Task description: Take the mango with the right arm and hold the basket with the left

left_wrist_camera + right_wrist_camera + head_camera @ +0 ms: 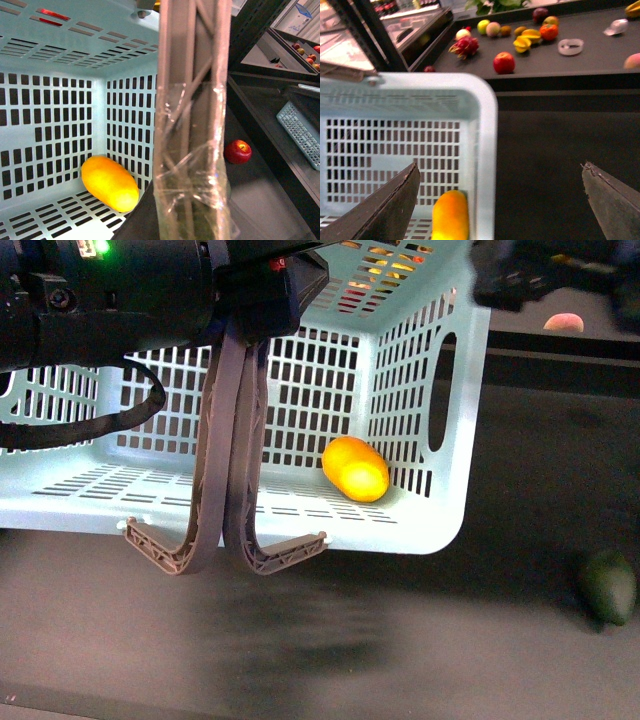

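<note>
1. While the two brown-grey handles rise side by side from the near rim, their tops run straight into the left gripper. Its fingers look clamped round both handles, though the pads themselves are hidden behind the arm's black housing.
2. Right in front of those fingers, the left wrist view is filled by the handles, bound together with clear tape. Dark finger surfaces show at the bottom there, on either side of the handles.
3. The basket sits below the left fingers. I cannot tell whether it rests on the dark table or hangs just clear of it.
4. The mango lies on the slotted floor inside the basket, tucked into a corner. It is below the left fingers and to the robot's right of the gripped handles. The left wrist view shows the mango in that same corner, apart from the handles.
5. The right gripper is spread wide and holds nothing. One of its fingers hangs over the basket's inside and the other over the dark table.
6. Seen through that gap, the mango lies nearer the finger over the basket and touches neither finger. The basket's corner rim also crosses the gap.
7. Well beyond the right fingertips, a shelf holds a red apple, a dragon fruit and star fruits.
8. A dark green fruit lies on the table outside the basket, well apart from both sets of fingers.
</note>
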